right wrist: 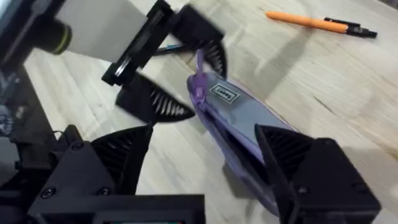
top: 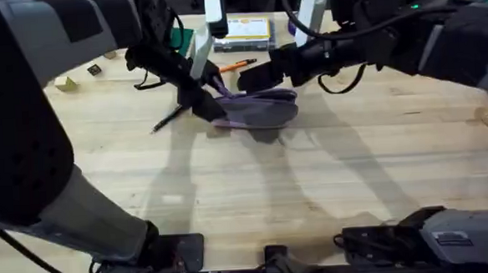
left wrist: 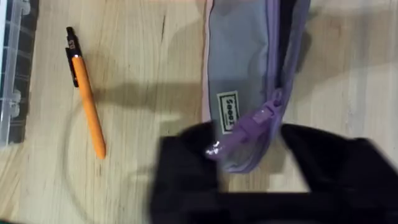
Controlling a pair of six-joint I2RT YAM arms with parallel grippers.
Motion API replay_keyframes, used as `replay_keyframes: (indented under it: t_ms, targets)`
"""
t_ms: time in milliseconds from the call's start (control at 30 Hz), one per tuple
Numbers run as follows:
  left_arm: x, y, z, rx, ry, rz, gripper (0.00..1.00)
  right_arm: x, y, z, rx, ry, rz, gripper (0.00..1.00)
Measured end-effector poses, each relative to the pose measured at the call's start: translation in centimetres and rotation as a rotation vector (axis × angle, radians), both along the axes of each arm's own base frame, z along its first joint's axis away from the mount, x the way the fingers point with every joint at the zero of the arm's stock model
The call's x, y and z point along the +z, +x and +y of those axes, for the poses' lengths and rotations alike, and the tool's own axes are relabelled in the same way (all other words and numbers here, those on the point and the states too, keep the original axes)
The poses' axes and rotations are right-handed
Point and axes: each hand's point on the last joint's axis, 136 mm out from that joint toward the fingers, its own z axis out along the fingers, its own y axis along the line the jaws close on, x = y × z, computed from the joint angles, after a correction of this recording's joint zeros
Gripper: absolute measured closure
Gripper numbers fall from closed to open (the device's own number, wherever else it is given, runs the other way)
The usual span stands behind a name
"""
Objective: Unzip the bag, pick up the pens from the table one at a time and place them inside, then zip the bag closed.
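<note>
- Black fingers of the left gripper (left wrist: 249, 158) stand apart, one on each side of the lilac zipper pull (left wrist: 249, 127) at the near end of the bag (left wrist: 239, 74); whether a pad already touches the pull cannot be told.
- From that pull the zipper line, and the bag's long axis with it, runs straight away from the left fingers, and the mouth along that axis already gapes open.
- Fingers of the right gripper (right wrist: 205, 165) are spread wide, straddling the opposite end of the bag (right wrist: 239, 121) without clamping it; the left arm is the nearer one to the pull.
- Overhead, the bag (top: 259, 109) lies toward the far edge of the surface (top: 230, 196), roughly midway across, with both arms converging on it.
- An orange pen (left wrist: 87, 102) lies just beside the bag, roughly parallel to it.
- Overhead adds a black pen (top: 169, 118) on the bag's left and the orange pen (top: 239, 65) behind it.
- Right wrist view shows the left fingers (right wrist: 158, 106) flanking the pull.
</note>
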Motion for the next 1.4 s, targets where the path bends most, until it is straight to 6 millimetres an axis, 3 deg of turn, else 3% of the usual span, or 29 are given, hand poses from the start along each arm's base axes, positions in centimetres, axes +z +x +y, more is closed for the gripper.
replay_keyframes:
  t_ms: [67, 133, 433, 633, 767, 1000, 1233, 1400]
  targets:
    - [0.0, 0.0, -0.1, -0.001, -0.002, 0.001, 0.08, 0.2, -0.1, -0.3, -0.002, -0.013, -0.011, 0.004]
    - [0.0, 0.0, -0.1, 0.001, -0.003, 0.003, 0.014, 0.4, -0.3, -0.5, -0.003, -0.025, -0.026, 0.004]
    - [0.0, -0.3, -0.1, -0.001, -0.001, 0.013, 0.008, 2.2, -0.8, -1.1, 0.023, -0.045, -0.115, 0.004]
    - [0.1, -0.9, 0.2, 0.008, 0.003, 0.045, 0.009, 2.3, -2.7, -2.0, 0.078, -0.099, -0.114, 0.004]
    - [1.6, -0.8, 1.3, 0.04, 0.002, 0.012, 0.008, 2.5, -3.3, -2.4, 0.126, -0.142, -0.128, 0.004]
    - [5.0, -0.5, 3.6, 0.111, -0.003, -0.085, 0.008, 2.8, -2.5, -3.0, 0.244, -0.249, -0.318, 0.004]
    - [6.7, -0.4, 4.5, 0.14, -0.004, -0.139, 0.008, 3.2, -1.8, -2.9, 0.461, -0.36, -0.599, 0.004]
    - [6.8, -0.4, 4.6, 0.144, -0.003, -0.143, 0.008, 3.1, -1.9, -3.0, 0.537, -0.396, -0.671, 0.004]
